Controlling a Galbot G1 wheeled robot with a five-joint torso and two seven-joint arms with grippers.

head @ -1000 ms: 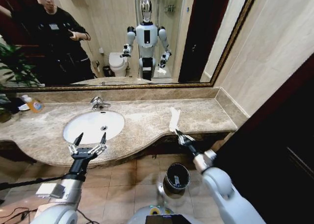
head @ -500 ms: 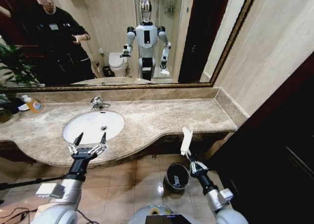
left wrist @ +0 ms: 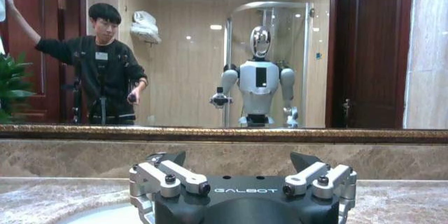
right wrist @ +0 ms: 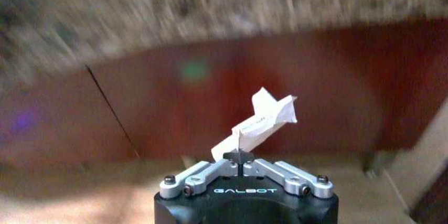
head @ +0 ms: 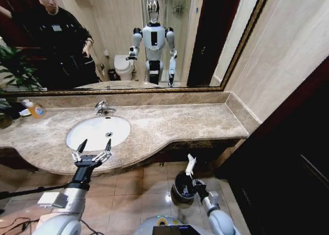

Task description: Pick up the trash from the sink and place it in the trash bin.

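My right gripper (head: pixel 193 181) is low beside the floor, shut on a flat white paper packet (head: pixel 190 165) of trash that sticks up from its fingertips. It hangs over the right rim of the small black trash bin (head: pixel 180 193). In the right wrist view the packet (right wrist: pixel 260 120) is pinched at its lower end by the right gripper (right wrist: pixel 240 156), in front of the dark red cabinet. The white oval sink (head: pixel 97 131) is set into the marble counter. My left gripper (head: pixel 93 147) hovers open at the sink's near edge, and it stands open in its own view too (left wrist: pixel 238 159).
A chrome faucet (head: pixel 103 109) stands behind the basin. A clear bottle of orange liquid (head: pixel 35 110) sits at the counter's far left. The beige marble countertop (head: pixel 195 122) stretches right to the wall. A dark cabinet (head: pixel 288 163) closes off the right side of the tiled floor.
My right arm has come down from counter height to the bin, carrying the white packet with it. The left arm has stayed put.
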